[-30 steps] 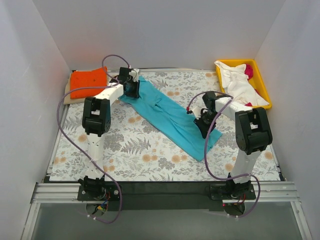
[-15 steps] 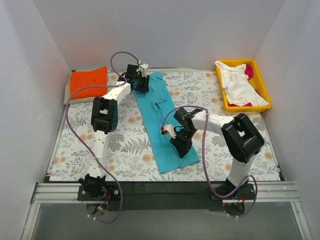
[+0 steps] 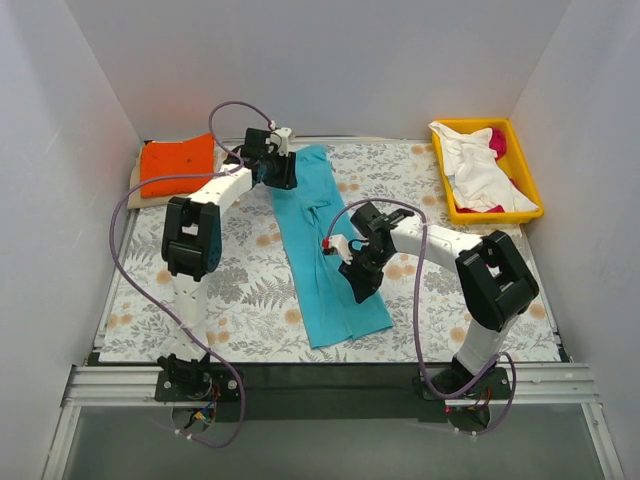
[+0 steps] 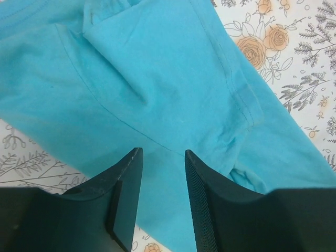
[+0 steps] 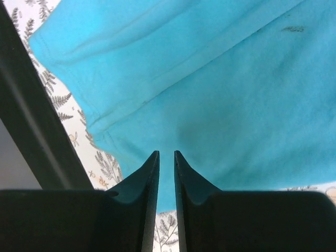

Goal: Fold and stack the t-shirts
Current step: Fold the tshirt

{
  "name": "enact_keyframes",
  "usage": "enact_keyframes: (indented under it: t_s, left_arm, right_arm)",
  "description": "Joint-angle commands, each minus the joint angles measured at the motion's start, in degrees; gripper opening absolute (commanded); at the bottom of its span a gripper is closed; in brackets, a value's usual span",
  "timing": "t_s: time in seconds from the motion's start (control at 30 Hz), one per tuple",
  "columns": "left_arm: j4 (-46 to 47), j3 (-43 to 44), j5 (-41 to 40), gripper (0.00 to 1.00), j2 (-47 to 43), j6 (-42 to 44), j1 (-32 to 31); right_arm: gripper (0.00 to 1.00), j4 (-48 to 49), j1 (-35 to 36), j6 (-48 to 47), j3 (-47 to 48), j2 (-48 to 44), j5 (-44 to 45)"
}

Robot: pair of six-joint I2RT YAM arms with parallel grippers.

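Down the middle of the counter, on the floral-patterned table cloth [image 3: 240,300], we see the teal-blue t-shirt [image 3: 318,240] lying as a long narrow strip, folded lengthwise. It runs from the far edge toward the near edge, slanting slightly to the right. At its far end sits the left gripper [image 3: 282,176]. From the left wrist, that gripper [image 4: 163,155] stands moderately parted, with the teal cloth [image 4: 157,79] showing through the gap and nothing pinched between the ribbed pads [image 4: 195,210].

Near the strip's lower right edge, the right gripper [image 3: 362,288] points down onto the shirt. The right wrist view shows this gripper [image 5: 164,153] drawn to a narrow slit over the teal cloth [image 5: 210,79]. We cannot tell whether a fold is caught there.

A folded bright orange t-shirt [image 3: 177,163] rests at the far left corner. The yellow plastic tray [image 3: 528,172] at the far right holds a crumpled white t-shirt [image 3: 475,170] and a magenta one [image 3: 497,142].
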Motion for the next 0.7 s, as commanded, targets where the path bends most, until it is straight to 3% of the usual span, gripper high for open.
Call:
enact_keyframes:
  t_s: [0.0,0.4,0.53,0.67]
  left_arm:
    - [-0.6,-1.5,0.4,0.36,-0.8,-0.6,-1.2]
    - [-3.2,5.9,3.0,0.36,8.5,-0.3,-4.5]
    - [-4.0,6.8,4.9,0.36,8.9,-1.2,-5.4]
    - [-3.1,6.4,6.1,0.36,6.4,-2.7,-5.1]
  right_arm:
    - [0.20,3.3,0.0,0.5,-0.9,3.1,0.3]
    - [0.18,9.9,3.9,5.1,-3.9,9.2,-6.3]
    - [0.19,10.5,6.7,6.5,-3.8,9.0,-8.5]
    - [0.21,9.8,4.9,6.7,-0.8,5.5,-7.7]
